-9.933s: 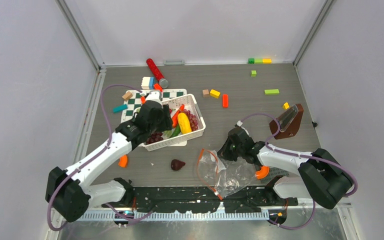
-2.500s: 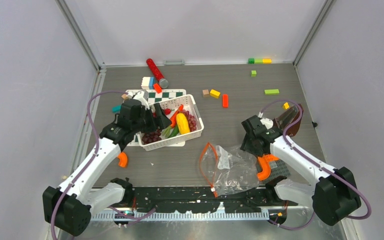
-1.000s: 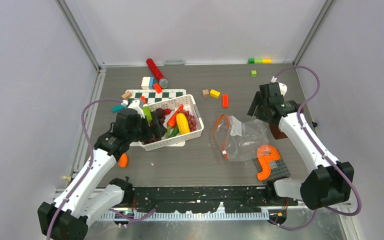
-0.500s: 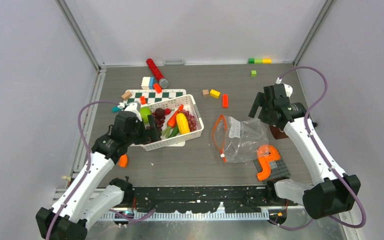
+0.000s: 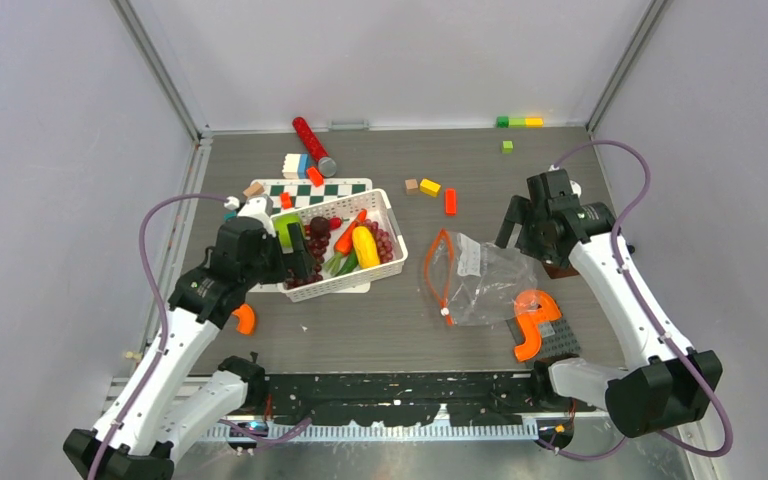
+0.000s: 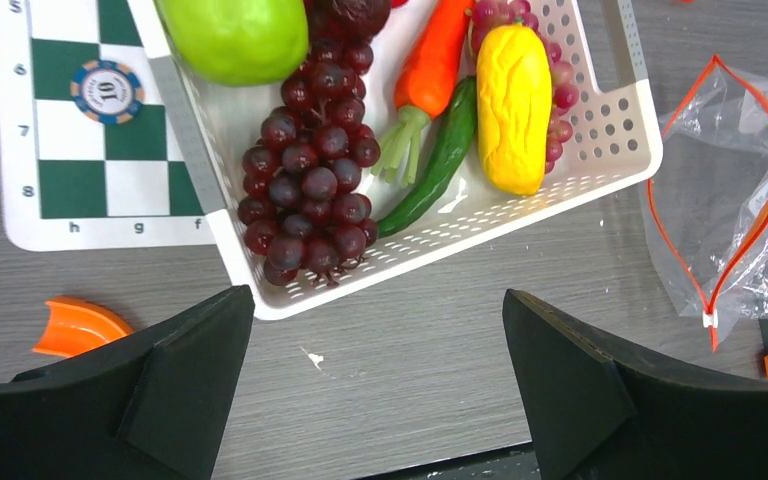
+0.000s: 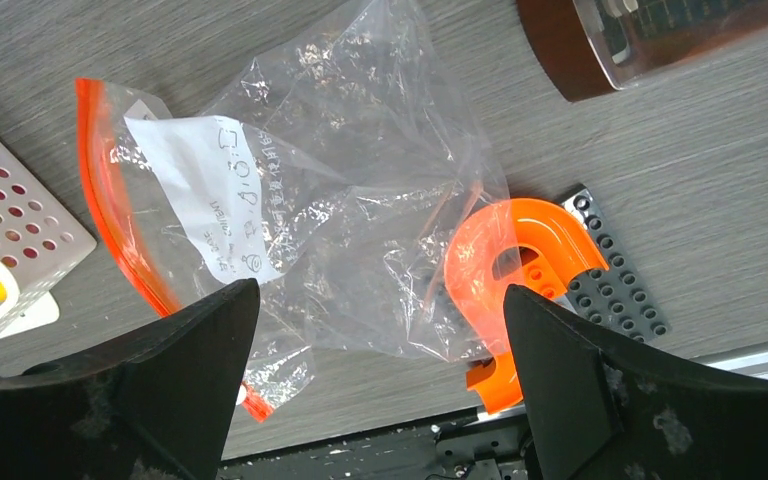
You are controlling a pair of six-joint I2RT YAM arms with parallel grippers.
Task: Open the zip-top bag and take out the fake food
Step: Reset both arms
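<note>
1. The zip-top bag point(image 5: 480, 285) is pictured flat on the table point(image 5: 380, 330), near the basket point(image 5: 345, 286).
2. The fake food point(image 5: 365, 245) is piled in the basket.
3. The left end effector point(image 6: 370, 330) is spread above the basket's edge, and the right end effector point(image 7: 380, 310) is spread above the bag.

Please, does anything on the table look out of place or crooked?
Nothing is spilled or broken. The zip-top bag lies crumpled, one corner draped over the orange curved piece. The white basket sits askew, partly on the chessboard mat.
</note>
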